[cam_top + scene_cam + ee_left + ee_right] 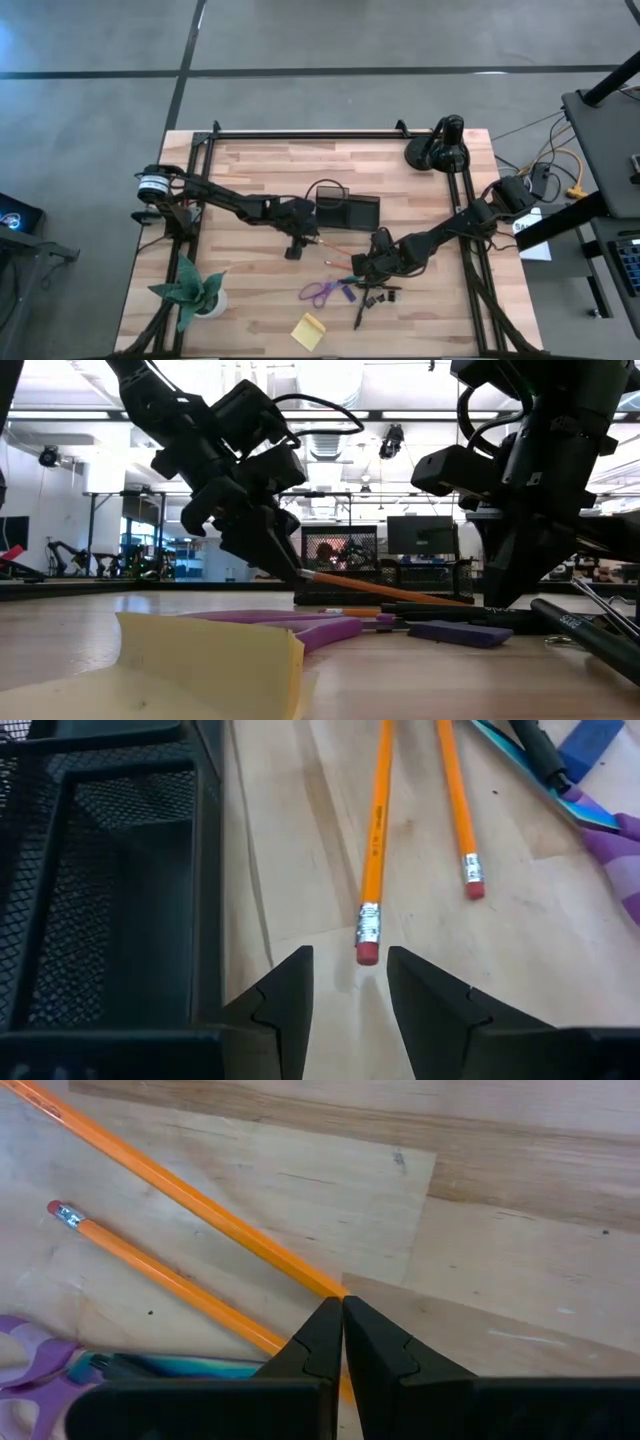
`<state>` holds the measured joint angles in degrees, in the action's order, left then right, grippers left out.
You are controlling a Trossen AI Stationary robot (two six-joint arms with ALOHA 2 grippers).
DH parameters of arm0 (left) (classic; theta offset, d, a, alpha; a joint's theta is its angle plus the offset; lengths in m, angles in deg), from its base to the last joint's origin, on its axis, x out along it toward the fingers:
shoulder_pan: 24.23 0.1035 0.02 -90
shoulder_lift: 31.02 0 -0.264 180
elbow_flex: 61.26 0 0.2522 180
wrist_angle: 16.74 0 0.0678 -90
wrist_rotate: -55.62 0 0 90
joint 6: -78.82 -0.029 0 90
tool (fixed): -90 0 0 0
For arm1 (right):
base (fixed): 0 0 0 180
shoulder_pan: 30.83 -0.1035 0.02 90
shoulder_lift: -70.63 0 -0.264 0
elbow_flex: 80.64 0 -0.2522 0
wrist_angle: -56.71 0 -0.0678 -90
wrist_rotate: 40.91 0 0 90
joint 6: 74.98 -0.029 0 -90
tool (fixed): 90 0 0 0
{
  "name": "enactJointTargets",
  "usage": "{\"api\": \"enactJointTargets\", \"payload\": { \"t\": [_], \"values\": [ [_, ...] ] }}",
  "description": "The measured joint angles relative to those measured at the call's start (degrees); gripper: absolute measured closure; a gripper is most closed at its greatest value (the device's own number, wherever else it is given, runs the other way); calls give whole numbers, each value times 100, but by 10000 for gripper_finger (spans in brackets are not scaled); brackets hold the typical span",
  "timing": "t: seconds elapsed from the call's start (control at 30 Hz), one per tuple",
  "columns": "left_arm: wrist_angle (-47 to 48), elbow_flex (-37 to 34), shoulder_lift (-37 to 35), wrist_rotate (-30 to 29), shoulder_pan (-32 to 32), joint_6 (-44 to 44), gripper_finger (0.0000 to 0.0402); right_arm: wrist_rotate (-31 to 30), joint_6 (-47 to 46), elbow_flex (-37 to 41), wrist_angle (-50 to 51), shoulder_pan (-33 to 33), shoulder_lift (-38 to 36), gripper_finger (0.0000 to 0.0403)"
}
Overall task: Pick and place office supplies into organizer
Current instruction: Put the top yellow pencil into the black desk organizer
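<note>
None of the office supplies is seen inside the organizer [347, 212]. Just beside it, the left gripper [350, 982] is spread around a pencil's [374, 840] eraser end. Farther off, the right gripper [343, 1342] is pinched on the same pencil's tip; scissors [322, 291] and sticky-note pad [308, 330] remain on the counter [260, 290].

The left hand [349, 1005] hangs low with fingers parted, while the right hand [342, 1342] sits low, fingers pressed together.

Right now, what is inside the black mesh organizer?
In the left wrist view, the compartments of the organizer that show hold nothing. Its far end is out of frame there, and in the high view the left gripper arm covers one edge, so those parts stay unknown.
</note>
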<state>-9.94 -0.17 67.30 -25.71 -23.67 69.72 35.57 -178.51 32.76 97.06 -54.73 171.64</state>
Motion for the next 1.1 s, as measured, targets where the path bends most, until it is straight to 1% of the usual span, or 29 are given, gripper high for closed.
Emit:
{"api": "enactJointTargets", "payload": {
  "t": [0.17,0.4,0.53,0.63,0.9,1.0,1.1],
  "values": [
    [-60,0,0,4,6,121,285,0,2,-1,0,0,2,394],
    [-166,2,0,299,6,149,285,0,2,0,-2,0,0,394],
    [-164,2,-2,353,5,273,285,-1,2,0,-4,0,0,394],
    [-168,2,-2,581,6,273,286,-2,2,0,-4,0,1,394],
    [-229,4,-9,558,6,273,286,-4,2,0,-9,2,0,394],
    [-231,4,-9,552,6,273,295,-7,2,0,-9,2,2,394],
    [-229,4,-9,541,6,272,317,-11,2,0,-11,2,0,394]
  ]
}}
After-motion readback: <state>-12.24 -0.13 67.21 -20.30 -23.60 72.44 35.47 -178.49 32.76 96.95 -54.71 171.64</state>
